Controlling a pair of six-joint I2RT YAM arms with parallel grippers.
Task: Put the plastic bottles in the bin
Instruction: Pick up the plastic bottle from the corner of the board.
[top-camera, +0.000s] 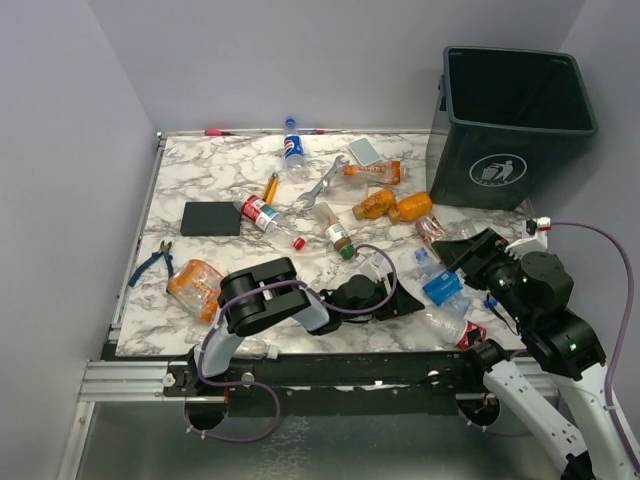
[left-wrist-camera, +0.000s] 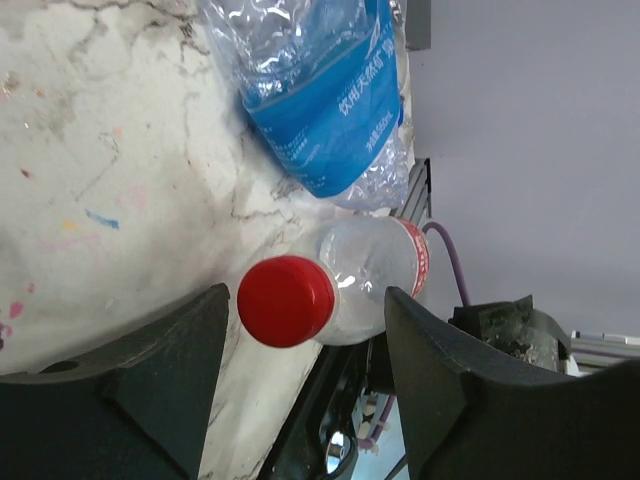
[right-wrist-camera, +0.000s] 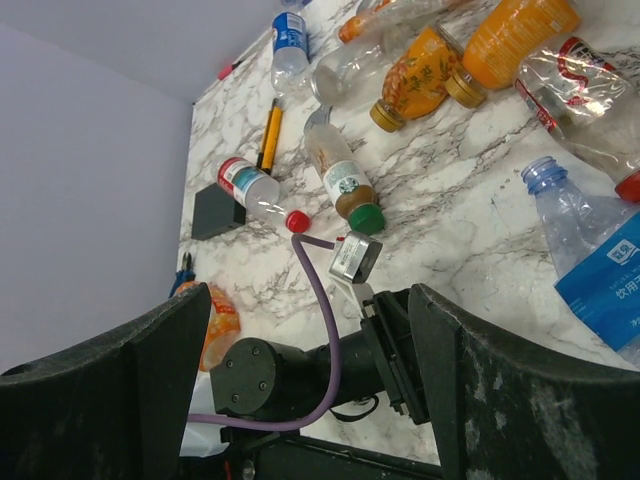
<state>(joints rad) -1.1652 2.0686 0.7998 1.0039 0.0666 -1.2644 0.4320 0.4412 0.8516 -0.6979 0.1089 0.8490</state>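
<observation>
Marbled tabletop (top-camera: 215, 165) is carrying scattered plastic bottles (top-camera: 333, 230), and the bin (top-camera: 470, 175) is standing at its far right corner. We are showing the left gripper (left-wrist-camera: 305, 297) sitting at a red-capped bottle (left-wrist-camera: 365, 272), which is lying on its side near the near right edge, just beside a crumpled blue-labelled bottle (left-wrist-camera: 330, 110). Its cap is facing the left wrist camera, with the long axis running away from the jaws. The left jaws are standing partly spread, one on each side of the cap; we are judging that nothing is pinched yet. The right gripper (right-wrist-camera: 310, 290) is hovering nearby, its jaws spread wide and holding nothing. The bin is lying well apart, beyond the right arm.
</observation>
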